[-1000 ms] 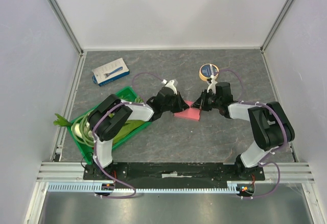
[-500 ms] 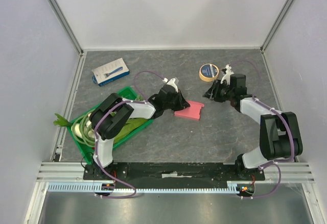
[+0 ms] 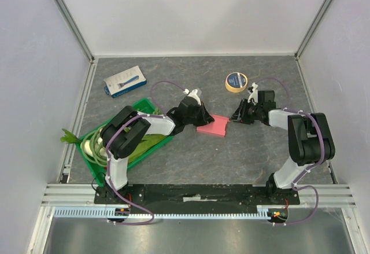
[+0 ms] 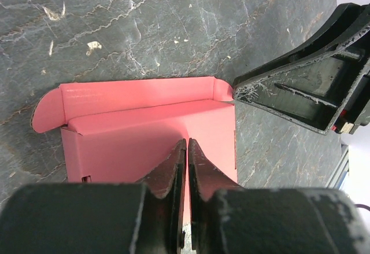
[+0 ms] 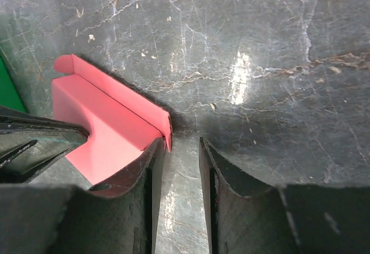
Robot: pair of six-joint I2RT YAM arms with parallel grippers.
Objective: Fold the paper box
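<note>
Black fingers [image 4: 165,176] of the left tool [image 4: 186,144] are pressing together to a thin slit. They are resting shut on the pink-salmon thin-card paper box [image 4: 144,132], with their tips lying over its top panel. That paper box is sitting on the dark grey marbled table [image 4: 144,28], near the middle and between the two arms. In the left wrist view it is showing a long flap standing open along its far edge, with a rounded tab at the left end.

Across from it, the right tool [image 5: 182,141] is hovering low over the table. Its jaws are standing a modest gap apart and gripping nothing, with only bare table showing between them. One of its fingers [image 5: 141,167] is touching the end corner of the open flap.

From above, the two tools are facing each other across the paper box, the left one at its left edge and the right one just beside its right edge. Further out, a round roll of tape with a dark blue centre [image 3: 236,81] is lying behind the right tool. A blue-and-white flat package [image 3: 124,81] is resting towards the back left corner. A green plastic crate [image 3: 143,105] holding vegetables is sitting under the left arm.
</note>
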